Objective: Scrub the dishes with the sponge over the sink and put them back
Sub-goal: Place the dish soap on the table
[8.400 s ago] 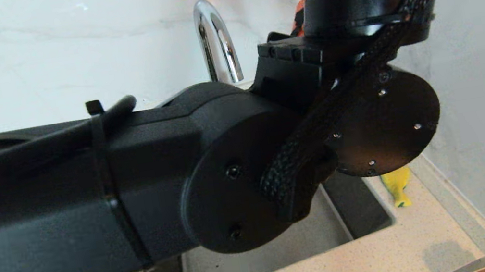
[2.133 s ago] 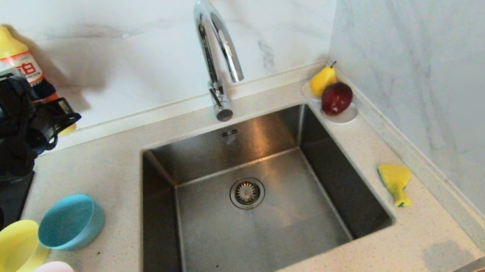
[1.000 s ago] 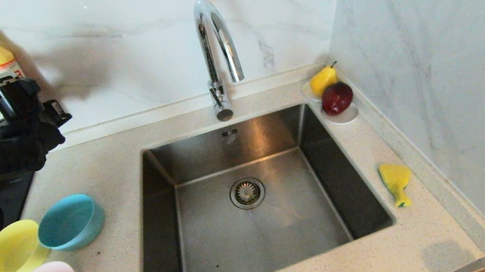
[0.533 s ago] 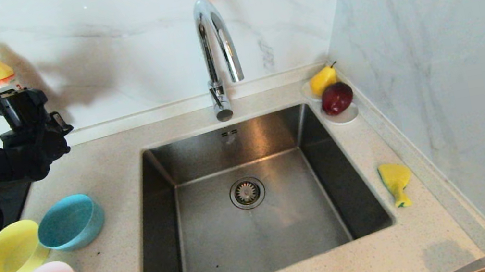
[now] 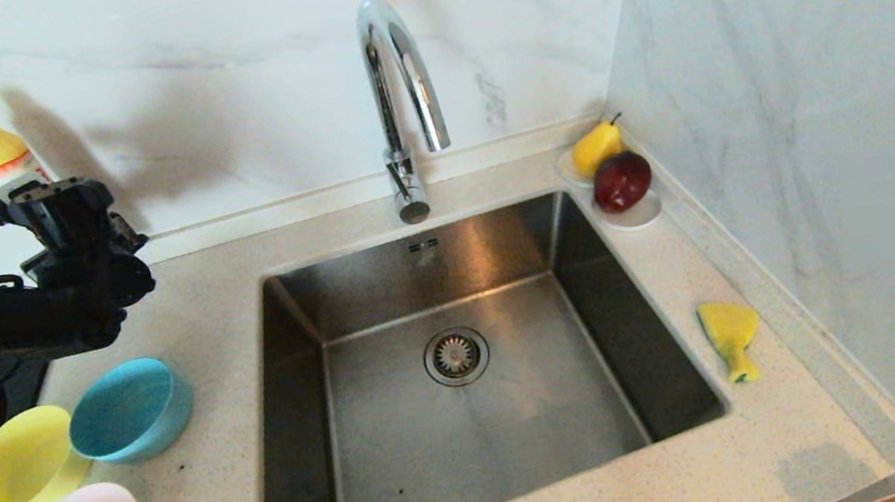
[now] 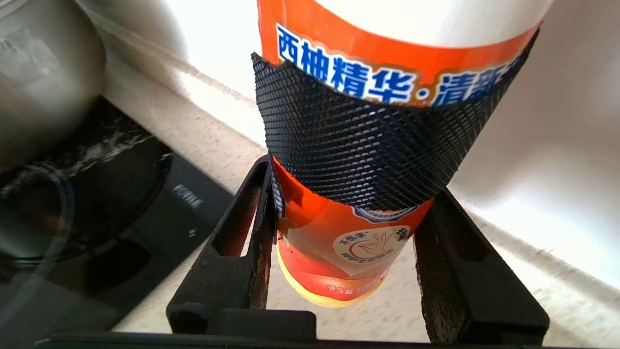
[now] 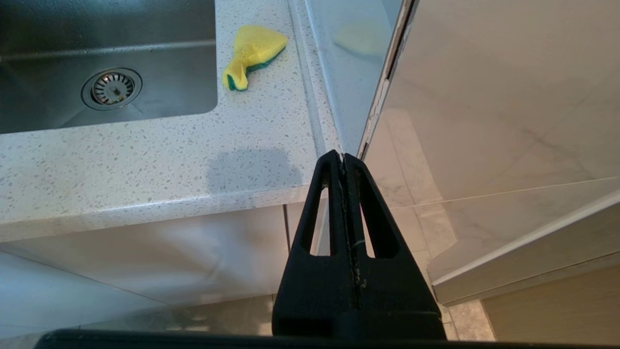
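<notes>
Currently detergent bottle (image 6: 339,160) is gripped by L gripper (image 6: 346,228) at 10 o'clock; R gripper (image 7: 345,203) is parked closed; bowls (image 5: 130,411), sponge (image 5: 730,336) untouched, scrubbing not started.

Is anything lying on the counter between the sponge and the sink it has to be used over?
Nothing visible does. The sponge lies on bare counter just off the right rim of the sink, with only open speckled stone between them. The right gripper hangs shut, off the counter's front edge.
</notes>
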Tool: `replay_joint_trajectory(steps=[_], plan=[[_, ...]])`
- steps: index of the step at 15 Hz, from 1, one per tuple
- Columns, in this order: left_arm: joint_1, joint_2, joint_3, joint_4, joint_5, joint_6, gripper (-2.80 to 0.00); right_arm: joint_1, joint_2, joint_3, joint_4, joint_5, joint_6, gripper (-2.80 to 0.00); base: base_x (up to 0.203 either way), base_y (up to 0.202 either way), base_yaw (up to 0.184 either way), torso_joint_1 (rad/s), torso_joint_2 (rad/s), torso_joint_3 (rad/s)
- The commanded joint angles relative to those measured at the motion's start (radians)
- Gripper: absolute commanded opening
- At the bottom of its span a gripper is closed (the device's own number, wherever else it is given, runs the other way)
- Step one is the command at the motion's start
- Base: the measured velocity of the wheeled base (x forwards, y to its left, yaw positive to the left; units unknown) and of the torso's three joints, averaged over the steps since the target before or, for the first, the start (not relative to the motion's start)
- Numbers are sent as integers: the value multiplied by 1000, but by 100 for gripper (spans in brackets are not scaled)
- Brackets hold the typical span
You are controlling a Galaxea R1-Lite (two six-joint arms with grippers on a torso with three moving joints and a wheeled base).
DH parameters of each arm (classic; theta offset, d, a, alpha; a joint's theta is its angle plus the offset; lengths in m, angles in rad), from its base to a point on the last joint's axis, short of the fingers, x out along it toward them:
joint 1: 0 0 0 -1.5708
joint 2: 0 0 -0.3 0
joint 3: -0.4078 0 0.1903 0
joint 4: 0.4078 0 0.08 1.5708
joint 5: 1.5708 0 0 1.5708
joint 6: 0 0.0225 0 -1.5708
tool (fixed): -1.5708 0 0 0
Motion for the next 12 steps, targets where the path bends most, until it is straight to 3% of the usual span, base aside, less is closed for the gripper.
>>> replay_joint_trajectory(steps=[1,12], plan=[[-10,35,9,-16,9,-3,-280,0,2,0,-1,0,0,-280,0,0,0,0,0,0],[-11,110,10,-37,34,-71,-280,0,2,0,-1,0,0,-280,0,0,0,0,0,0]])
